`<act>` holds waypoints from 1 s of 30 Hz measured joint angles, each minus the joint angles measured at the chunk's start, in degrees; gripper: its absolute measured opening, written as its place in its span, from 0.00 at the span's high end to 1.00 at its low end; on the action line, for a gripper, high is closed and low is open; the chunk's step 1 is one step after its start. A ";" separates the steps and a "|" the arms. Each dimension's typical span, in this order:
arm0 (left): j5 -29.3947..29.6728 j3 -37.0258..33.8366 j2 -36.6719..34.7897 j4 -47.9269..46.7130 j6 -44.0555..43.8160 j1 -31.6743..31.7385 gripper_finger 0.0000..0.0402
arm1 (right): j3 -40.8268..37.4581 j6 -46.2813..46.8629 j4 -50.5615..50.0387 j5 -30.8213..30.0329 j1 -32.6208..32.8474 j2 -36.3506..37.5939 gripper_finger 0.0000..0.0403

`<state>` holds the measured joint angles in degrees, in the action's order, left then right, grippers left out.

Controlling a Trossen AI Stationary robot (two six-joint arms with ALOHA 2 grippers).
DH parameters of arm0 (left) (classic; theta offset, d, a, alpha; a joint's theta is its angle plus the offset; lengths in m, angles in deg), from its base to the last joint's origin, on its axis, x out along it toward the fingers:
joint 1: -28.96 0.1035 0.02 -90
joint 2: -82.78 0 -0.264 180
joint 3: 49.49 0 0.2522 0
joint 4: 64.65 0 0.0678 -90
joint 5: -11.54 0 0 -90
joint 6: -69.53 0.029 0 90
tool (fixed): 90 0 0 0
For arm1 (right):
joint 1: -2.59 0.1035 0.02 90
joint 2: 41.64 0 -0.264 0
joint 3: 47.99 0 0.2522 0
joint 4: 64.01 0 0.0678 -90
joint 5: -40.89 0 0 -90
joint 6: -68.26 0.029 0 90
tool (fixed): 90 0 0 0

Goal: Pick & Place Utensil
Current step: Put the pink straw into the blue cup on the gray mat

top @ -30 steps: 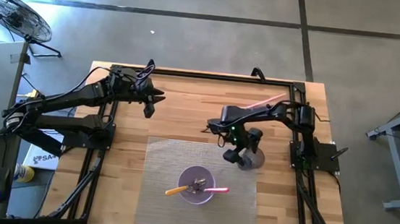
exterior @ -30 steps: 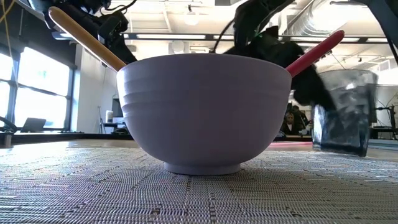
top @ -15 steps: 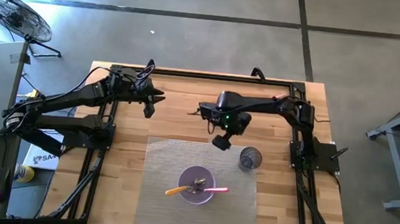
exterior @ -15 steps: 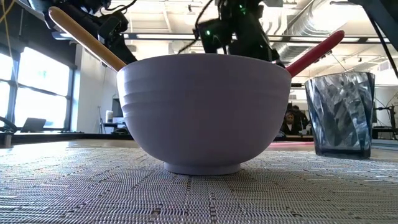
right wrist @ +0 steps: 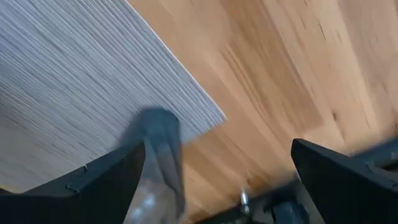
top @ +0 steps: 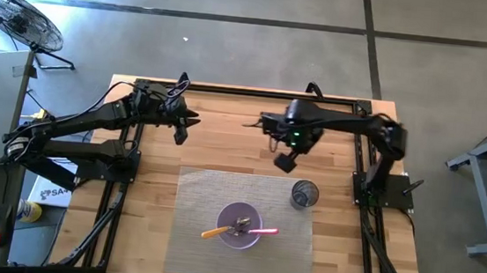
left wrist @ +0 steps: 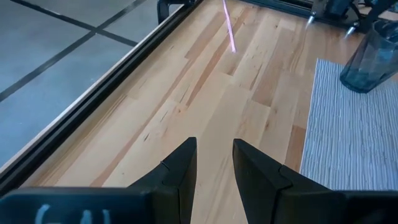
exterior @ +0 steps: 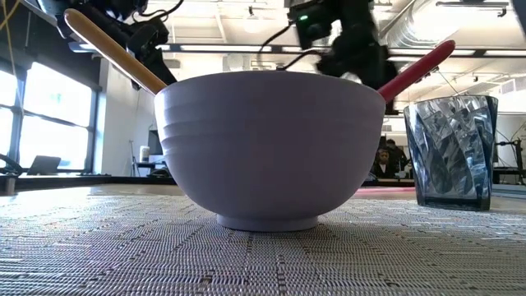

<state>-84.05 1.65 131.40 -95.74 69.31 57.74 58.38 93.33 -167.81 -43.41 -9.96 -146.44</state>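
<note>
A lilac bowl (top: 239,225) (exterior: 269,148) stands on the grey woven mat (top: 194,194). In it lie a wooden-handled utensil (top: 213,233) (exterior: 115,51), a pink-handled one (top: 266,232) (exterior: 415,70) and a metal one (top: 240,229), the two handles leaning over the rim. A clear ribbed cup (top: 304,195) (exterior: 450,152) stands upright on the mat's far right corner. My right gripper (top: 285,162) (right wrist: 217,186) hovers just beyond the cup on the far side, wide open and empty. My left gripper (top: 181,129) (left wrist: 214,171) waits over bare wood at the far left, narrowly open.
The mat covers the table's near middle, with bare wood (top: 225,148) (left wrist: 205,106) beyond it and at both sides. A black frame (top: 247,91) runs along the table's edges. The arm bases stand at the left and right sides.
My right gripper was down at the cup a second ago. It has come away from it, risen, swung toward the far left, then back toward the right and the far edge. The cup stays upright on the mat. The bowl and utensils have not moved.
</note>
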 joint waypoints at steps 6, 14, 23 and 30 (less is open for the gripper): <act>0.01 -0.01 0.00 -0.13 -0.14 0.00 0.75 | -13.35 5.31 4.50 -6.13 -2.21 12.18 0.01; -0.14 -0.01 0.00 3.97 -2.47 0.00 0.75 | -28.18 20.57 25.84 -20.54 -10.53 21.06 0.02; -3.01 0.01 0.00 5.28 -2.97 0.00 0.75 | -42.08 24.44 54.65 -25.37 -26.17 19.97 0.12; -2.80 0.01 0.00 4.20 -0.64 0.00 0.75 | -50.08 28.72 65.01 -30.00 -33.54 19.43 0.21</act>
<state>-86.85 1.66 131.40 -91.54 68.67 57.74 8.29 122.05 -102.80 -73.41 -43.51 -127.00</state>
